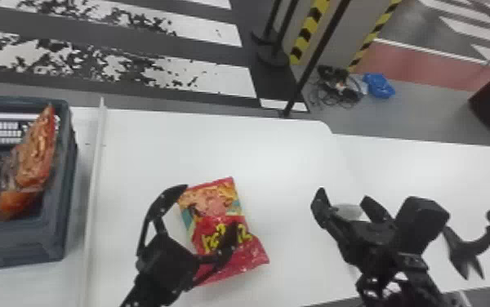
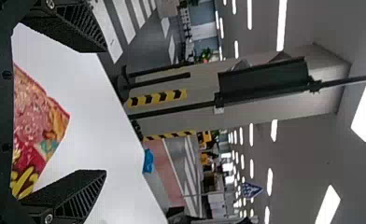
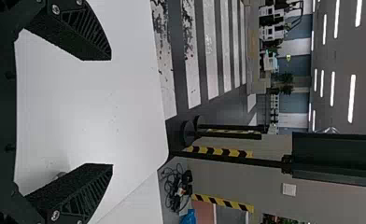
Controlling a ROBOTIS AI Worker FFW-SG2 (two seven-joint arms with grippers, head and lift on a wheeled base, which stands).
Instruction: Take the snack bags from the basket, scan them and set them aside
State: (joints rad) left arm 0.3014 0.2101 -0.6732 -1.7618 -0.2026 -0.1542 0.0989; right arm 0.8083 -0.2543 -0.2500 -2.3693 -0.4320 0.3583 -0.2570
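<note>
At your far left, the head view's edge cuts off the dark basket (image 1: 58,245), so you can't see all of its inside. Within it, an orange-red snack bag (image 1: 34,159) leans near the right wall, its lower part dim and hard to make out. Right of the basket, a pale raised strip (image 1: 93,183) runs across your white worktop (image 1: 142,143).

Next comes your left gripper (image 1: 211,212), its fingers spread wide over the red snack bag (image 1: 211,200) on the worktop. Its body and one finger hide part of the bag and its yellow lettering; you can't tell whether they touch. The left wrist view shows a corner of that bag between the fingers, cut off by the gripper's dark frame.

To the right, open white surface lies between the bag and your right gripper (image 1: 344,195), whose fingers also stand wide apart. A pale rounded thing (image 1: 348,210) is partly hidden behind it. The right wrist view gives you the worktop's rounded far corner and the seam beside it. Farthest right stands a black, curved, forked piece (image 1: 462,247), too unclear to name, near the right gripper's arm.
</note>
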